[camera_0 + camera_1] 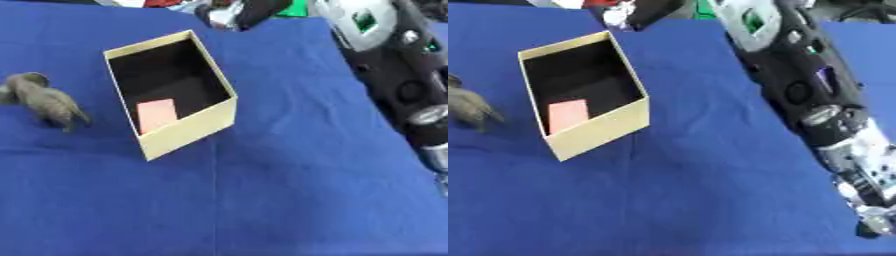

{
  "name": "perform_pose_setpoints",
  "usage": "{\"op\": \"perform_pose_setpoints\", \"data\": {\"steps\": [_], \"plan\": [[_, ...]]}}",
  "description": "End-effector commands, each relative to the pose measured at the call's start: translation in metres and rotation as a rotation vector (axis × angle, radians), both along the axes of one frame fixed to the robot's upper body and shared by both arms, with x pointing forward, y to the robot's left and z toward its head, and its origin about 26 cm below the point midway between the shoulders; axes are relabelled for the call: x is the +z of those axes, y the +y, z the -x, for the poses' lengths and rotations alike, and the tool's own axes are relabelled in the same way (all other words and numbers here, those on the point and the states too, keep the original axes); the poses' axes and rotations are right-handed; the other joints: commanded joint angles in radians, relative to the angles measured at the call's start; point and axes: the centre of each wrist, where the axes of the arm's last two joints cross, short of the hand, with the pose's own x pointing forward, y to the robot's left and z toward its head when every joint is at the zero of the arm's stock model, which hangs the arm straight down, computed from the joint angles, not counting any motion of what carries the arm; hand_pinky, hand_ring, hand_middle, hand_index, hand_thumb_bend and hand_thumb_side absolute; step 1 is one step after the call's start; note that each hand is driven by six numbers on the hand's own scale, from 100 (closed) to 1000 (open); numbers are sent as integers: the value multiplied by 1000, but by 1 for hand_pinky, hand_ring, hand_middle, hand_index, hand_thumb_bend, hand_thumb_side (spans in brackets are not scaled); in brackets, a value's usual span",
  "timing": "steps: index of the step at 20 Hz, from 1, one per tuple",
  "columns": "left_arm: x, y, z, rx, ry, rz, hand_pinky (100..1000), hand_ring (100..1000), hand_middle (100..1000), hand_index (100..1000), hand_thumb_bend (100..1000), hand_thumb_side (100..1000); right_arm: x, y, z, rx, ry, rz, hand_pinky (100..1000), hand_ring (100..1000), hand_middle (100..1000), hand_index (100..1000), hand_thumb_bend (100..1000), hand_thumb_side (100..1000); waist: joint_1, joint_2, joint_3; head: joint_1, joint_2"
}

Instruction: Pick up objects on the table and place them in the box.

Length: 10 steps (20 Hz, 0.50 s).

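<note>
An open cardboard box (188, 131) with a dark inside stands on the blue cloth, left of centre. A flat pink thing (157, 114) lies in it against the near wall. A grey animal figure (48, 100) stands on the cloth to the left of the box, apart from it. My right arm (798, 75) runs down the right side from the top edge. Only part of my right hand (866, 197) shows at the top edge, just beyond the far side of the box. My left hand shows in neither view.
Blue cloth (289, 190) covers the table, with a wide bare stretch in front of and to the right of the box. Mixed clutter (234, 11) lies past the far edge.
</note>
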Motion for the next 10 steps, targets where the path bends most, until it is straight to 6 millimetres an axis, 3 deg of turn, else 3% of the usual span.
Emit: {"op": "perform_pose_setpoints", "data": {"steps": [1,5,9,10], "plan": [[13,10,5,44,-13,-87,410,690,667,764,359,1000,22,-25,42,45,-82,-182,882,841,715,926,100,671,9,-14,-8,20,-9],[24,18,8,92,5,-186,409,693,665,768,362,1000,13,-45,70,96,-49,-396,860,820,694,920,100,658,13,-18,-15,32,1],[35,24,10,138,27,-276,407,695,664,772,363,1000,0,-61,79,114,-19,-567,846,806,681,913,100,621,14,-28,-14,38,19],[37,26,11,148,34,-294,406,696,663,774,363,1000,-3,-64,79,121,-16,-598,843,806,688,916,100,648,14,-31,-15,40,20]]}}
